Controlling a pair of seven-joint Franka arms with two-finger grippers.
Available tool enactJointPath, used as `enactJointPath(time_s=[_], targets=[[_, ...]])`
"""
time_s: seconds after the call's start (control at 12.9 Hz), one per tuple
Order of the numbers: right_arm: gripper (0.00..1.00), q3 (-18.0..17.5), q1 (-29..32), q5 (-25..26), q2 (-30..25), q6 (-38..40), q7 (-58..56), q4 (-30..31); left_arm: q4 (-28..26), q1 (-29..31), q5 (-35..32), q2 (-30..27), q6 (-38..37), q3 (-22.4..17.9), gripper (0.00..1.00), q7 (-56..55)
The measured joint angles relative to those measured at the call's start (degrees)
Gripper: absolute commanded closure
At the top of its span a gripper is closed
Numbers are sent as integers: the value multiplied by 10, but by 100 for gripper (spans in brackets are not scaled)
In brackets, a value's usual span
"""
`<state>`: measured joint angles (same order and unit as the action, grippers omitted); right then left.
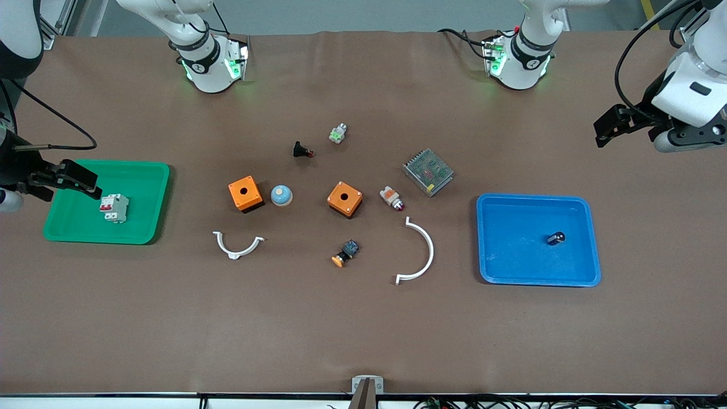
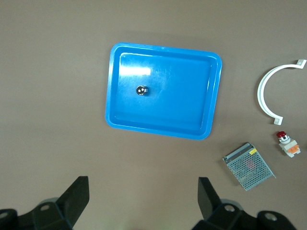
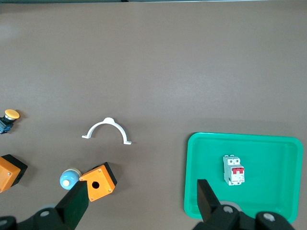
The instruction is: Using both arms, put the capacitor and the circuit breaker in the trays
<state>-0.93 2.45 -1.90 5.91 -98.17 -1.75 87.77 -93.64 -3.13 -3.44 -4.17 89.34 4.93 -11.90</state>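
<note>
The circuit breaker (image 1: 114,208) lies in the tray (image 1: 68,227) at the right arm's end of the table (image 1: 363,329), and the capacitor (image 1: 556,238) lies in the other tray (image 1: 500,267) at the left arm's end, apparently on its side. Between the trays, two boxes (image 1: 245,193) (image 1: 345,199) sit with a domed button (image 1: 281,195) between them, just beside the first. The two curved clips (image 1: 237,245) (image 1: 419,253) lie nearer the front camera than the boxes.

We see bare table (image 1: 363,335) nearest the front camera — passage between the trays is cluttered by orange boxes (image 1: 245,193) and white clips (image 1: 419,250).
</note>
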Motion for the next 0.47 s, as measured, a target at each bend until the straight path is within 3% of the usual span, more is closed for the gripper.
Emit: enactJointPath(time_s=[0.47], targets=[[0,1,6,-1,-12,0,0,-13,1,-1,0,-8,-2,-4,0,30]])
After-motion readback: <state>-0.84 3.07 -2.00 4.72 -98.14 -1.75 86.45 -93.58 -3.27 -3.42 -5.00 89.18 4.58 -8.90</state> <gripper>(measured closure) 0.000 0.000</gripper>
